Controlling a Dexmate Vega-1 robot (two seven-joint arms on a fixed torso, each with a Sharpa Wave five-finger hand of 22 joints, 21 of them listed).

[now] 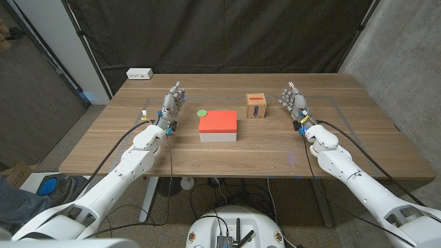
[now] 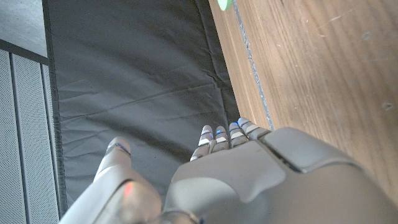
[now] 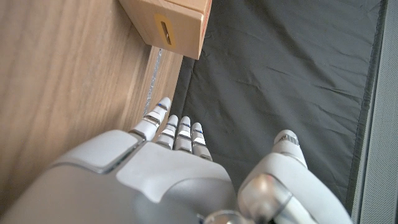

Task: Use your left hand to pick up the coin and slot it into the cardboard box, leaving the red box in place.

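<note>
A: Where is the coin seen in the head view?

B: A small green disc is seen lying on the wooden table, a little left of the frame's centre, just above the upper left corner of the red box. In the left wrist view the coin is caught at the top edge of the frame.

A: And how is the left hand placed relative to it?

B: The left hand is seen to the left of the coin, near it but apart, with bare wood between them. Its fingers are extended upward in the frame and spread; nothing is held. In the left wrist view the left hand fills the lower part, fingers straight, nothing in them.

A: What about the cardboard box?

B: It is found right of centre, above and to the right of the red box, apart from it. A dark blue label is seen on its front. In the right wrist view the cardboard box is shown at the top, with a slot in its face.

A: And the right hand?

B: It is seen right of the cardboard box, near but not touching, fingers extended and empty. The same is shown for the right hand in its wrist view.
</note>
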